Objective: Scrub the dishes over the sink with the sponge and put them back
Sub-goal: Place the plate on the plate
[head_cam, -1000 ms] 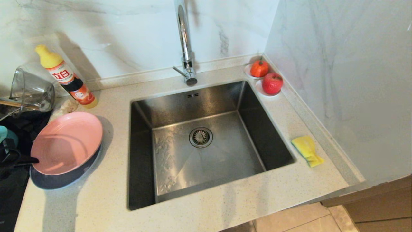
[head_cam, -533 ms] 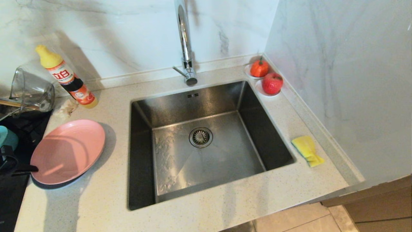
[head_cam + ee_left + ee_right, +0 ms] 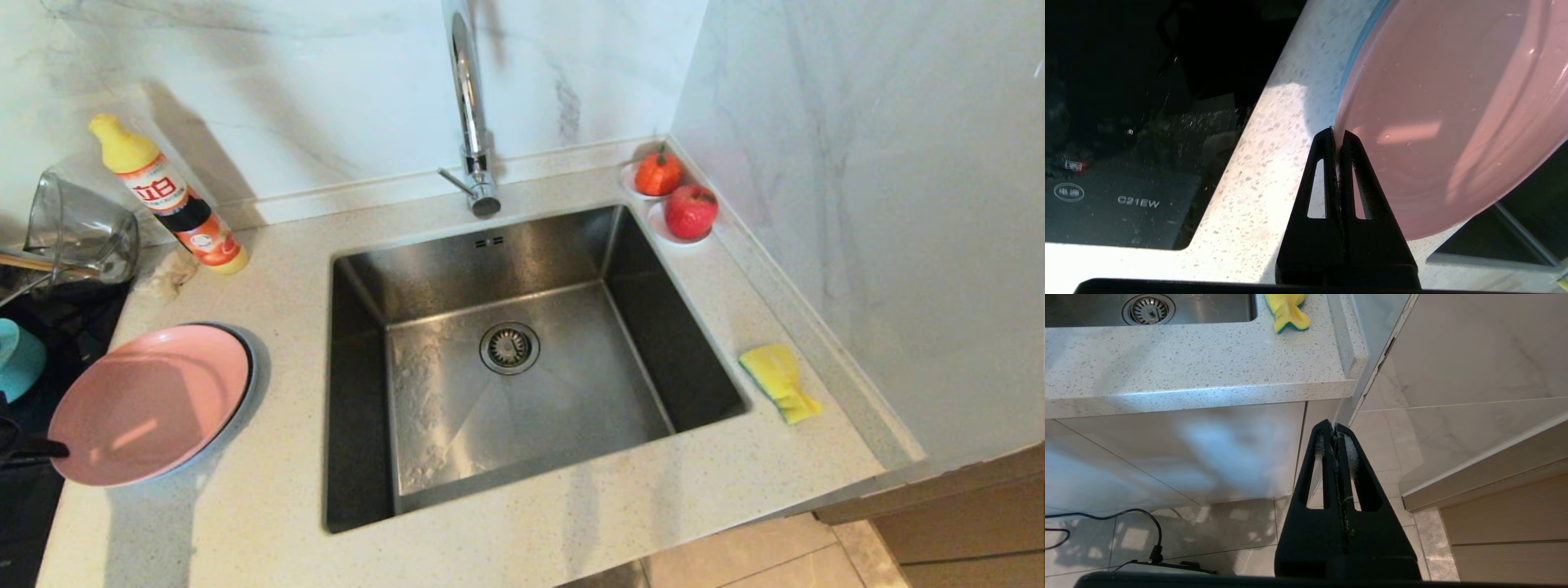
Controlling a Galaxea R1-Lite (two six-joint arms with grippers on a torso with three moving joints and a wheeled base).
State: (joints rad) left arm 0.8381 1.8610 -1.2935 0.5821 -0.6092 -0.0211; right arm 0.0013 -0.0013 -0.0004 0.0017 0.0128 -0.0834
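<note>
Left end effector (image 3: 1337, 132) pinches pink plate (image 3: 147, 404) rim, plate on grey plate (image 3: 245, 359), left of sink (image 3: 522, 359). Risk: thin rim grip slips; plate overhangs counter (image 3: 286, 523) edge. Right end effector (image 3: 1336, 428) closed, empty, parked above counter height. Sponge (image 3: 780, 382) right of sink.

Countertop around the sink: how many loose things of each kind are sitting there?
Plates: 2, pink plate on grey-blue plate
Bowl: 1, teal bowl
Fruit: 2
Sponge: 1
Soap bottle: 1
Glass jug: 1
Total: 8

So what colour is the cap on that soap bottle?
Yellow; the soap bottle shows best in the head view.
</note>
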